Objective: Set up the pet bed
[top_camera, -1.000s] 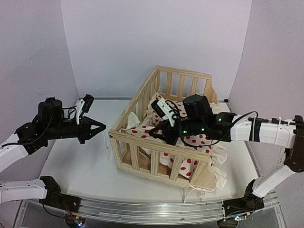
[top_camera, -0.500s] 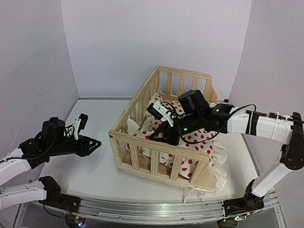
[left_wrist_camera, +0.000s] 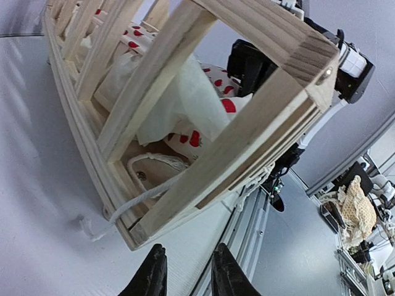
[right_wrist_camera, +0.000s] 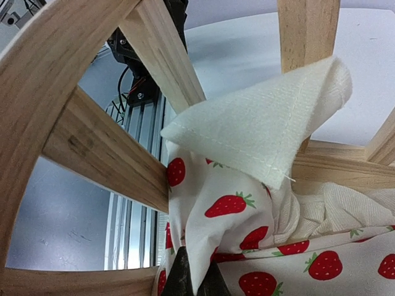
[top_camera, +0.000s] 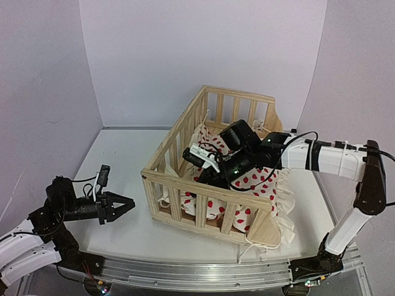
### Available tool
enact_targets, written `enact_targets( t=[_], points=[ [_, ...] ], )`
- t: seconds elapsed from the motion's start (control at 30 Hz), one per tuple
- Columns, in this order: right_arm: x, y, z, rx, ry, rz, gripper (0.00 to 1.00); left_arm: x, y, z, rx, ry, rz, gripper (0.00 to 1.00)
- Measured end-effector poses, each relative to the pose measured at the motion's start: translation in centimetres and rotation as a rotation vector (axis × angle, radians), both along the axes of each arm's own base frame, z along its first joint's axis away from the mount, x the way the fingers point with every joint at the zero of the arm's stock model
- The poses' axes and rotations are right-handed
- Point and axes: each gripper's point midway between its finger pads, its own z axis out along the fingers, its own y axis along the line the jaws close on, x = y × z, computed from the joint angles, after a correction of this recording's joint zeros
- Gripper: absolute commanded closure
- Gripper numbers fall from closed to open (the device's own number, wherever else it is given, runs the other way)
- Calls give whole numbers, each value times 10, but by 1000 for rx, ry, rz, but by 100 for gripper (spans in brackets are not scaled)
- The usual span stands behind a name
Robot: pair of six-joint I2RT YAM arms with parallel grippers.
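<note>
The pet bed (top_camera: 176, 127) is a pine frame with slatted rails, standing mid-table. Its strawberry-print ruffled cushion (top_camera: 260, 179) lies crumpled inside. My right gripper (top_camera: 199, 177) reaches down inside the bed near the front-left corner. In the right wrist view it (right_wrist_camera: 196, 282) is shut on a fold of the cushion (right_wrist_camera: 247, 206), close to the slats (right_wrist_camera: 105, 161). My left gripper (top_camera: 125, 204) hovers low over the table left of the bed, open and empty. In the left wrist view it (left_wrist_camera: 188, 274) points at the bed's near corner (left_wrist_camera: 247, 145), where a white tie string (left_wrist_camera: 154, 161) lies.
The cushion's ruffle (top_camera: 286, 206) hangs over the bed's open right side, and a tie string (top_camera: 248, 251) trails on the table in front. A metal rail (top_camera: 185, 275) runs along the near table edge. White walls close the back and both sides.
My left arm has dropped and pulled back toward the near side. My right gripper has moved down and to the near left inside the bed with the cushion fabric.
</note>
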Motion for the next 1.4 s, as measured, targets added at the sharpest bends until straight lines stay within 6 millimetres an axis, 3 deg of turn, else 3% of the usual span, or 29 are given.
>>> enact_targets(
  t=[0.1,0.23,0.33,0.47,0.63,0.83,1.4],
  points=[
    [-1,0,3,3,-9,12,100,-7,-8,3,-8,-23,-49,78],
    [0,1,8,11,-18,18,100,-27,-31,-10,53,-42,-146,74],
    [-1,1,7,8,-16,18,100,-52,-49,-13,89,-138,-214,71],
    [-1,0,7,6,-12,20,100,-59,-67,-6,95,-323,-189,68],
    [-2,0,7,7,-9,22,100,-44,-84,-23,207,-464,-83,66],
    [-2,0,6,5,-10,20,100,-11,-83,-43,334,-524,113,66],
    [2,-10,11,49,-26,9,100,9,-95,-53,390,-455,380,57]
  ],
)
